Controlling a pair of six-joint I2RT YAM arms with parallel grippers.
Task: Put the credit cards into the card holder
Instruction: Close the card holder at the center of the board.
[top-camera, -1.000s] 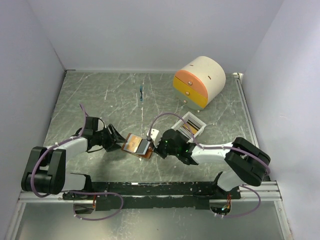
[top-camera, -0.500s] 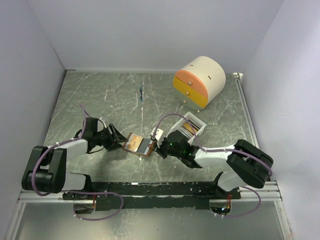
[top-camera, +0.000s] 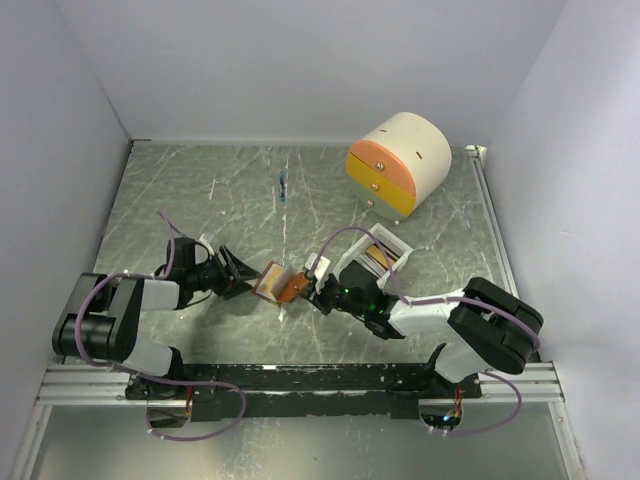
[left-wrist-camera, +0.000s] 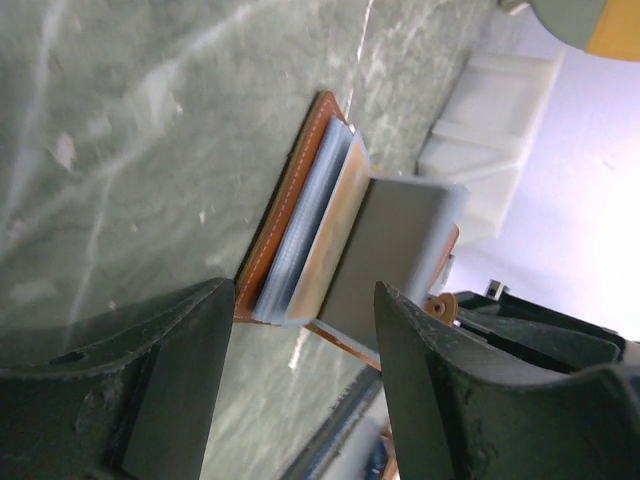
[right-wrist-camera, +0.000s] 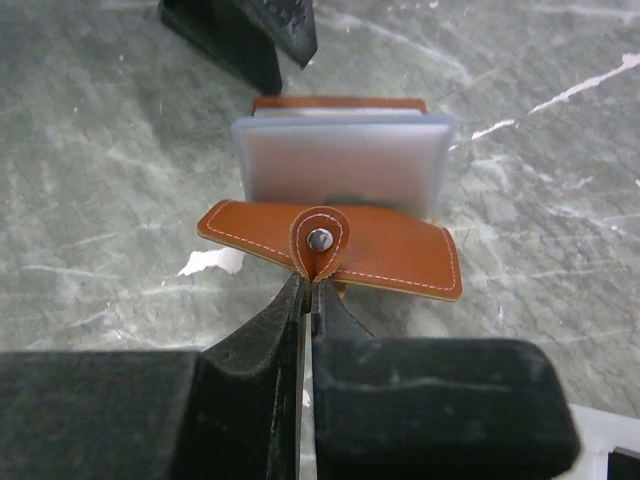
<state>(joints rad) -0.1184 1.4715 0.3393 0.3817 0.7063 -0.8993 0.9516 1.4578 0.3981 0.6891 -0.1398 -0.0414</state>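
The card holder (top-camera: 278, 284), a brown leather wallet, sits half folded on the table between my two grippers. My right gripper (right-wrist-camera: 310, 287) is shut on its snap tab (right-wrist-camera: 320, 240) and holds the brown flap (right-wrist-camera: 400, 258) raised. Behind the flap stands a pale bluish card (right-wrist-camera: 340, 165) in the holder's inner pockets; it looks grey (left-wrist-camera: 395, 255) in the left wrist view, beside the brown stitched edge (left-wrist-camera: 290, 200). My left gripper (left-wrist-camera: 300, 385) is open just left of the holder (top-camera: 237, 272), with nothing between its fingers (left-wrist-camera: 170, 380).
A white tray (top-camera: 391, 243) with thin dark things in it stands just behind my right gripper (top-camera: 316, 290). A cream-and-orange drawer box (top-camera: 400, 160) is at the back right. A small blue object (top-camera: 284, 187) lies at the back centre.
The holder lay open and flat; my right gripper has pushed its flap up and leftward, so it is now half folded. My left gripper has edged closer to it.
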